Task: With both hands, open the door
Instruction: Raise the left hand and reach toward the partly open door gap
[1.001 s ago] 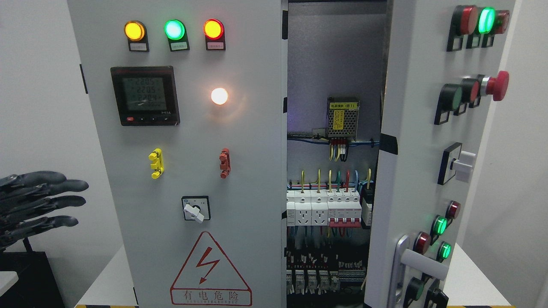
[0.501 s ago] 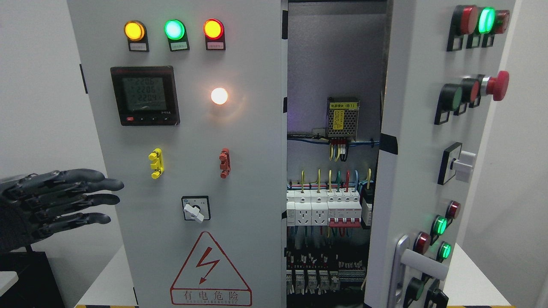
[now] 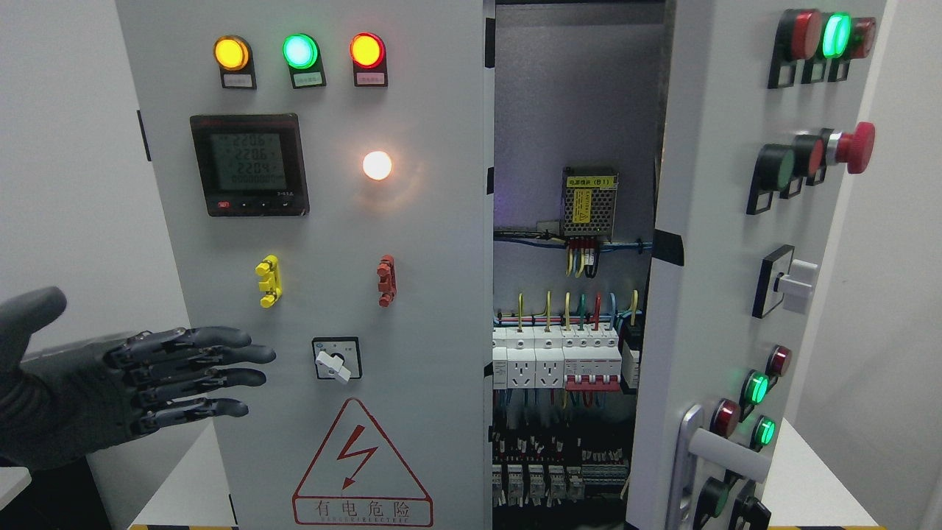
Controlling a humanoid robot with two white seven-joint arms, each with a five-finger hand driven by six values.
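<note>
A grey electrical cabinet fills the head view. Its left door (image 3: 331, 243) faces me, seemingly shut, and carries lamps, a meter and a rotary switch (image 3: 335, 358). The right door (image 3: 725, 280) is swung out towards me, showing the wiring and breakers (image 3: 567, 353) inside. A silver handle (image 3: 695, 460) sits low on the right door. My left hand (image 3: 184, 375), black with straight spread fingers, holds nothing and reaches in front of the left door's lower left part. Whether its fingertips touch the panel I cannot tell. My right hand is out of view.
The cabinet stands on a white table (image 3: 184, 478). A red mushroom button (image 3: 854, 147) and other knobs stick out of the right door. A red hazard triangle (image 3: 360, 464) marks the left door's bottom. White walls lie on both sides.
My left hand has moved to the right and a little down, from the picture's left edge to in front of the left door. Both doors stand as before.
</note>
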